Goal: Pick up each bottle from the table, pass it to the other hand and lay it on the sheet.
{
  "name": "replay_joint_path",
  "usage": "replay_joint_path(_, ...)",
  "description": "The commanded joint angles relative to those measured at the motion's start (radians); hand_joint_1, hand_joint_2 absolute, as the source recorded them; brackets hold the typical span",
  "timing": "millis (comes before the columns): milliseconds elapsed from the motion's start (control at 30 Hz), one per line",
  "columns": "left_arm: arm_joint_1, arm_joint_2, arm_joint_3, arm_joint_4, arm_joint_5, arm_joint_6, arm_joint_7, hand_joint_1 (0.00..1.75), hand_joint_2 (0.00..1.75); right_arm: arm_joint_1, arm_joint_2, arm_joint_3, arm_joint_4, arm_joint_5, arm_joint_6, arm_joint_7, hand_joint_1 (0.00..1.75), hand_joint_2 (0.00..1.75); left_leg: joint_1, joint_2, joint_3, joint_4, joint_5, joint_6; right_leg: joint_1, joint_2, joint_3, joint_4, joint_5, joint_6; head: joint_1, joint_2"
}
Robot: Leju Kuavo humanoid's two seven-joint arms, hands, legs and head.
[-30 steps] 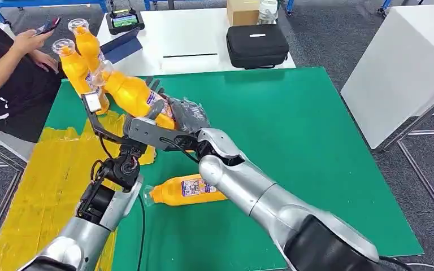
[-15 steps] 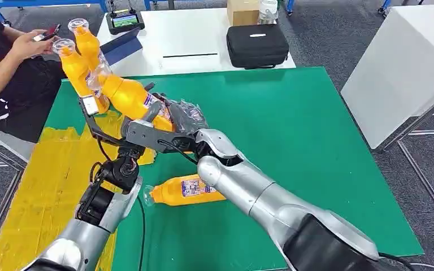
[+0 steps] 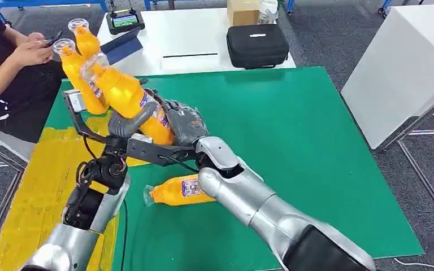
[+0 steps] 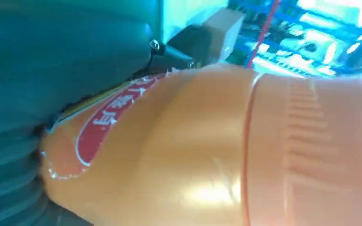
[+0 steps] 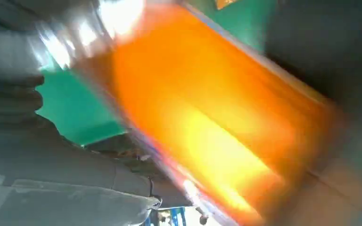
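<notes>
Mid-handover above the desk (image 3: 316, 169): the bottle (image 3: 125, 96) tilts, cap far-left, base near-right. The left hand (image 3: 129, 121) wraps its middle; the right hand (image 3: 183, 121) grasps the base. The sheet (image 3: 39, 186) lies near-left, on the left arm's side.

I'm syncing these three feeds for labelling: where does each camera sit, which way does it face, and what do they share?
Head view: high on the body, looking forward and down at the green table; both silver arms, left hand and right hand around the raised bottle.
Left wrist view: behind the left hand, facing the bottle close up; grey ribbed cover.
Right wrist view: behind the right hand, blurred bottle, green table beyond; grey cover.
All three share that bottle.
</notes>
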Motion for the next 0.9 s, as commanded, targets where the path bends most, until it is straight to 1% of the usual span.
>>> replay_joint_path(33,-0.11,0.14,0.003,0.015,-0.491,0.259,-0.094,1.75,1.75,0.256,-0.193,-0.28,-0.434,0.074,0.069,-0.05,0.0,0.0,0.001,-0.006,0.003,0.0,-0.001,0.0,0.002,-0.007,0.006,-0.002,-0.002,0.0,-0.001,0.0)
replay_joint_path(67,-0.111,0.163,0.017,0.044,-0.627,0.327,-0.107,1.75,1.75,0.301,-0.224,-0.313,-0.516,0.08,0.096,-0.06,0.0,0.0,0.001,-0.006,0.004,-0.001,-0.001,0.0,0.001,-0.007,0.007,-0.001,-0.002,0.0,-0.001,0.0)
replay_joint_path(100,-0.109,0.159,0.046,0.053,-0.641,0.307,-0.119,1.75,1.75,0.322,-0.229,-0.333,-0.551,0.091,0.12,-0.061,0.0,0.0,0.001,-0.007,0.006,-0.001,-0.001,0.0,0.002,-0.008,0.009,-0.002,-0.003,0.0,0.001,0.0)
replay_joint_path(133,-0.109,0.158,0.054,0.056,-0.644,0.301,-0.122,1.75,1.75,0.327,-0.229,-0.338,-0.559,0.094,0.126,-0.061,0.0,0.0,0.001,-0.004,0.004,-0.001,-0.001,0.0,0.001,-0.004,0.007,-0.003,-0.001,0.0,0.0,0.0)
replay_joint_path(167,-0.108,0.153,0.06,0.056,-0.649,0.295,-0.124,1.75,1.75,0.329,-0.224,-0.339,-0.559,0.098,0.129,-0.061,0.0,0.0,0.0,-0.004,0.001,-0.001,0.0,0.0,0.0,-0.004,0.004,-0.001,-0.001,0.0,0.0,0.0)
replay_joint_path(200,-0.108,0.149,0.062,0.054,-0.653,0.293,-0.124,1.75,1.75,0.326,-0.218,-0.338,-0.554,0.099,0.131,-0.061,0.0,0.0,0.0,-0.004,0.004,0.0,-0.002,0.0,0.0,-0.004,0.007,0.0,-0.003,0.0,-0.001,0.0)
replay_joint_path(233,-0.107,0.145,0.062,0.051,-0.658,0.292,-0.122,1.75,1.75,0.322,-0.213,-0.336,-0.545,0.101,0.133,-0.06,0.0,0.0,0.0,-0.002,0.002,0.0,-0.001,0.0,0.0,-0.002,0.003,0.0,-0.002,0.0,0.0,0.0)
replay_joint_path(267,-0.11,0.158,0.044,0.056,-0.743,0.357,-0.115,1.75,1.75,0.324,-0.211,-0.34,-0.547,0.102,0.13,-0.062,0.0,0.0,-0.001,-0.004,0.001,0.0,-0.001,0.0,0.0,-0.004,0.003,0.0,-0.001,0.0,0.0,0.0)
replay_joint_path(333,-0.094,0.186,0.043,0.063,-0.949,0.482,-0.082,1.75,1.75,0.356,-0.24,-0.339,-0.612,0.097,0.148,-0.083,0.0,0.0,-0.001,-0.004,0.002,0.0,-0.001,0.0,0.0,-0.005,0.004,0.0,-0.002,0.0,0.0,0.0)
replay_joint_path(400,-0.045,0.239,0.059,0.078,-1.234,0.599,-0.032,1.75,1.75,0.397,-0.28,-0.327,-0.696,0.12,0.184,-0.091,0.0,0.0,-0.001,-0.002,0.004,-0.001,-0.002,0.0,0.0,-0.003,0.006,-0.001,-0.002,0.0,0.0,0.0)
replay_joint_path(433,-0.021,0.25,0.069,0.08,-1.311,0.617,-0.019,1.75,1.75,0.411,-0.296,-0.32,-0.722,0.129,0.196,-0.095,0.0,0.0,-0.001,-0.001,0.004,-0.001,-0.001,0.0,-0.001,-0.001,0.005,-0.001,-0.001,0.0,0.0,0.0)
replay_joint_path(467,0.009,0.268,0.073,0.092,-1.398,0.631,-0.011,1.75,1.75,0.428,-0.324,-0.305,-0.749,0.135,0.218,-0.096,0.0,0.0,-0.001,0.002,0.007,-0.002,-0.003,0.0,-0.001,0.001,0.007,-0.002,-0.002,0.0,0.0,0.0)
replay_joint_path(500,0.028,0.277,0.076,0.105,-1.476,0.652,0.002,1.75,1.75,0.439,-0.342,-0.295,-0.764,0.131,0.228,-0.103,0.0,0.0,-0.001,0.003,0.006,-0.002,-0.002,0.0,-0.001,0.002,0.006,-0.002,-0.001,0.0,0.0,0.0)
replay_joint_path(533,0.036,0.277,0.079,0.107,-1.48,0.658,-0.003,1.75,1.75,0.444,-0.346,-0.294,-0.763,0.131,0.228,-0.103,0.0,0.0,-0.002,0.002,0.005,-0.003,-0.002,0.0,-0.001,0.001,0.005,-0.002,-0.001,0.0,-0.001,0.0)
replay_joint_path(567,0.039,0.289,0.063,0.133,-1.578,0.666,0.026,1.75,1.75,0.443,-0.361,-0.279,-0.764,0.132,0.244,-0.112,0.0,0.0,-0.002,0.001,0.008,-0.003,-0.002,0.0,-0.001,0.0,0.008,-0.003,-0.003,-0.001,0.0,0.0)
replay_joint_path(600,0.046,0.298,0.049,0.149,-1.64,0.642,0.051,1.75,1.75,0.444,-0.375,-0.265,-0.766,0.134,0.265,-0.107,0.0,0.0,-0.001,-0.001,0.006,-0.002,-0.002,0.0,-0.001,-0.001,0.007,-0.002,-0.002,0.0,0.0,0.0)
replay_joint_path(633,0.059,0.307,0.033,0.17,-1.696,0.624,0.069,1.75,1.75,0.449,-0.391,-0.25,-0.767,0.14,0.279,-0.107,0.0,0.0,-0.001,-0.001,0.007,-0.002,-0.003,0.0,0.0,-0.002,0.008,-0.002,-0.003,-0.001,0.0,0.0)
replay_joint_path(700,0.07,0.309,0.013,0.208,-1.741,0.604,0.078,1.75,1.75,0.452,-0.414,-0.23,-0.767,0.141,0.284,-0.108,0.0,0.0,-0.001,0.0,0.004,-0.002,-0.001,0.0,-0.001,-0.001,0.005,-0.002,-0.002,0.0,0.0,0.0)
replay_joint_path(733,0.066,0.309,-0.01,0.243,-1.769,0.572,0.083,1.75,1.75,0.453,-0.431,-0.221,-0.759,0.122,0.298,-0.104,0.0,1.75,-0.001,0.001,0.007,-0.002,-0.002,0.0,-0.001,-0.001,0.007,-0.003,-0.002,0.0,0.0,0.0)
replay_joint_path(767,0.063,0.31,-0.033,0.271,-1.788,0.537,0.083,1.75,1.75,0.461,-0.448,-0.216,-0.751,0.114,0.313,-0.102,0.0,1.75,-0.001,0.0,0.005,-0.002,-0.001,0.0,-0.001,-0.001,0.005,-0.002,-0.002,0.0,0.0,0.0)
replay_joint_path(800,0.062,0.306,-0.038,0.283,-1.794,0.544,0.09,1.75,1.75,0.465,-0.453,-0.216,-0.747,0.109,0.312,-0.105,0.0,1.75,-0.001,-0.001,0.007,-0.003,-0.002,0.0,-0.001,-0.002,0.008,-0.003,-0.002,0.0,0.0,0.0)
replay_joint_path(867,0.061,0.31,-0.059,0.305,-1.82,0.529,0.094,1.75,1.75,0.474,-0.468,-0.211,-0.738,0.1,0.321,-0.117,0.0,1.75,-0.001,-0.002,0.002,-0.002,-0.001,0.0,-0.001,-0.003,0.003,-0.002,-0.001,0.0,0.0,0.0)
replay_joint_path(900,0.067,0.313,-0.072,0.318,-1.821,0.51,0.093,1.75,1.75,0.481,-0.486,-0.202,-0.733,0.1,0.329,-0.119,0.0,1.75,-0.001,-0.003,0.005,-0.002,-0.001,0.0,0.0,-0.004,0.007,-0.002,-0.002,-0.001,0.0,0.0)
